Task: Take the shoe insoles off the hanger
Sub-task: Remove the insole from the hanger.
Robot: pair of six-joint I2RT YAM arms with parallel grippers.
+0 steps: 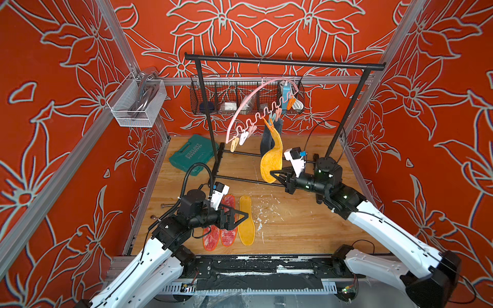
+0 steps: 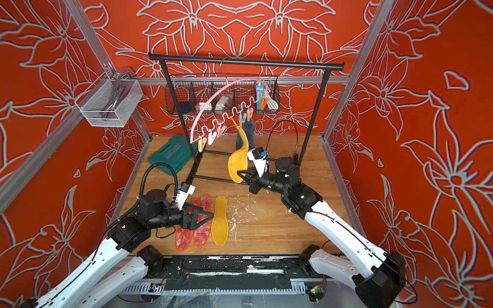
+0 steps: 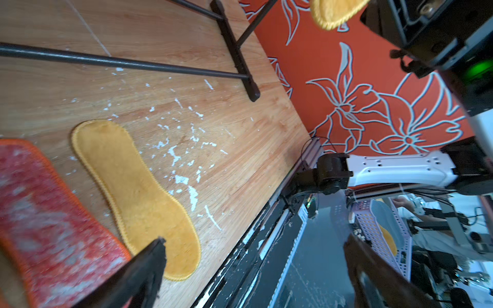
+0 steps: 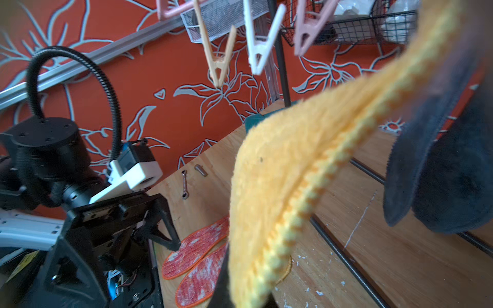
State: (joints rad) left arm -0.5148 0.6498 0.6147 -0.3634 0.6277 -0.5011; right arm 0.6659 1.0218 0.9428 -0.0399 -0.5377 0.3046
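Just now the right gripper (image 1: 277, 174) is pressed together on the lower end of the hanging yellow insole (image 1: 271, 160), and the bite looks shallow, close to the stitched rim. The insole's top end is caught in an orange peg (image 1: 267, 124) on the pink hanger (image 1: 249, 100), so the likeliest failure is that a pull lets the fabric slide out of the jaws before the peg gives. The insole already bows out toward the arm. A sideways tug would probably bend it further instead of loading the peg, whereas a pull straight down its length looks safer. The dark grey insoles (image 1: 266, 142) hang just behind it and could be dragged or twisted along with it. The hanger sits sharply tilted on its metal hook (image 1: 260, 66). A hard jerk might swing it, slide it along the black rack (image 1: 293, 63), or lift the hook off the bar, bringing everything down at once. A freed insole could also drop onto the rack's lower rails (image 1: 240, 180) rather than the wooden table (image 1: 306, 221). The left gripper (image 1: 241, 217) hangs spread wide and empty above the two red insoles (image 1: 230, 234), which lie beside the flat yellow insole (image 1: 246, 224), and it steadies nothing.
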